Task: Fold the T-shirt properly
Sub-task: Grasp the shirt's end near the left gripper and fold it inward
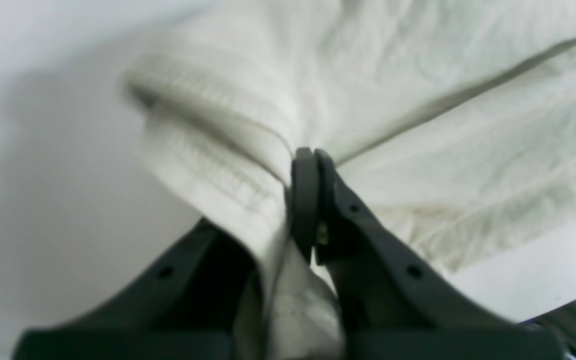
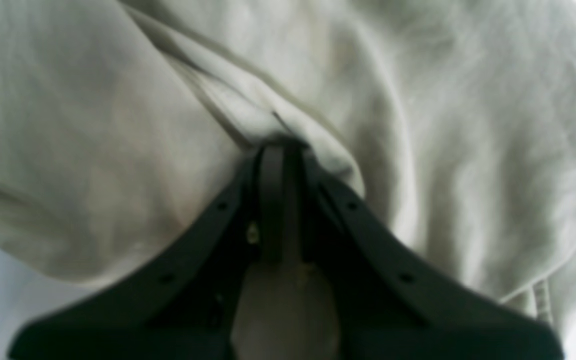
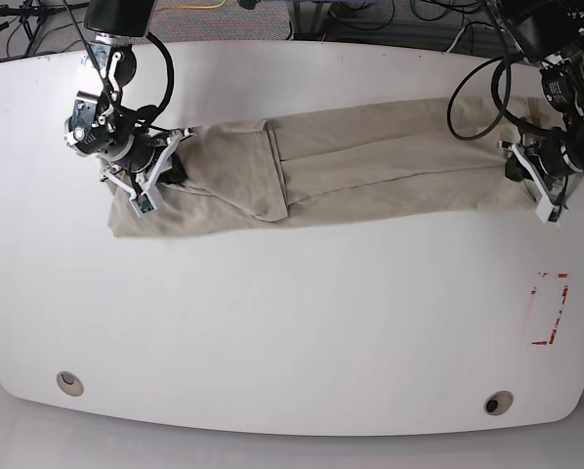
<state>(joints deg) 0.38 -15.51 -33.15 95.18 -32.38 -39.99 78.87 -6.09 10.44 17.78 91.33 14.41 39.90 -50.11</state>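
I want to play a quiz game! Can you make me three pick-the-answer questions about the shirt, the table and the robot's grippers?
1. Where is the T-shirt?
A. Hanging off the table edge
B. Stretched out across the far half of the table
C. Rolled in a ball

2. What colour is the table?
A. White
B. Blue
C. Black

3. What is the left gripper doing?
A. Open above the shirt
B. Holding nothing
C. Shut on the shirt

Answers: 1 B, the base view shows it lying long between both arms. 2 A, the top is plain white. 3 C, its wrist view shows cloth pinched at the tips.
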